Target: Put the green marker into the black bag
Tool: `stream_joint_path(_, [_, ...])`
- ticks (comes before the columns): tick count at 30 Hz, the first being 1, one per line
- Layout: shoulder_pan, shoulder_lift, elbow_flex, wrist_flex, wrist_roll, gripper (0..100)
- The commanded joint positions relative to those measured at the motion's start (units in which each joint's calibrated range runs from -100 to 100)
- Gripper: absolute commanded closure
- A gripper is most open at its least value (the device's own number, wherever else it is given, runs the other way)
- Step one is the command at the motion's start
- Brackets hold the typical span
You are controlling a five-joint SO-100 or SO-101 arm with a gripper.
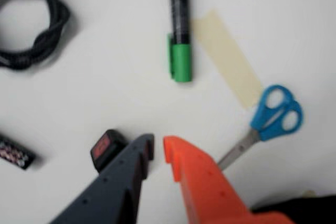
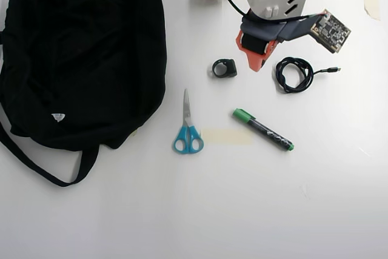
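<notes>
Nothing done yet: my end effector [image 1: 158, 148] hangs empty, tips slightly apart, while the green marker [image 2: 264, 130] lies lower right on the desk, well apart from the black bag [image 2: 79, 53].

The overhead view looks straight down from high above the white table [image 2: 303, 210], taking in the whole layout from the black bag [image 2: 85, 47] to the arm's base at the top edge. The wrist view rides on the arm, close and blurred, looking down past the gripper [image 1: 159, 148]. Both share the green marker [image 2: 262, 130], scissors [image 2: 187, 127], tape strip [image 2: 226, 136] and coiled cable [image 2: 294, 74].
</notes>
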Motion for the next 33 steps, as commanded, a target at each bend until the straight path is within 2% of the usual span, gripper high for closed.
stream_joint_path(1, [-1.10, 2.12, -2.35, -0.74, 1.51, 98])
stream_joint_path(16, [-3.64, 14.48, -13.94, -1.86, 4.49, 97])
stream_joint_path(26, [-3.19, 21.12, -20.32, -1.94, 5.12, 81])
stream_joint_path(33, [-3.04, 27.35, -26.52, -1.94, 5.02, 79])
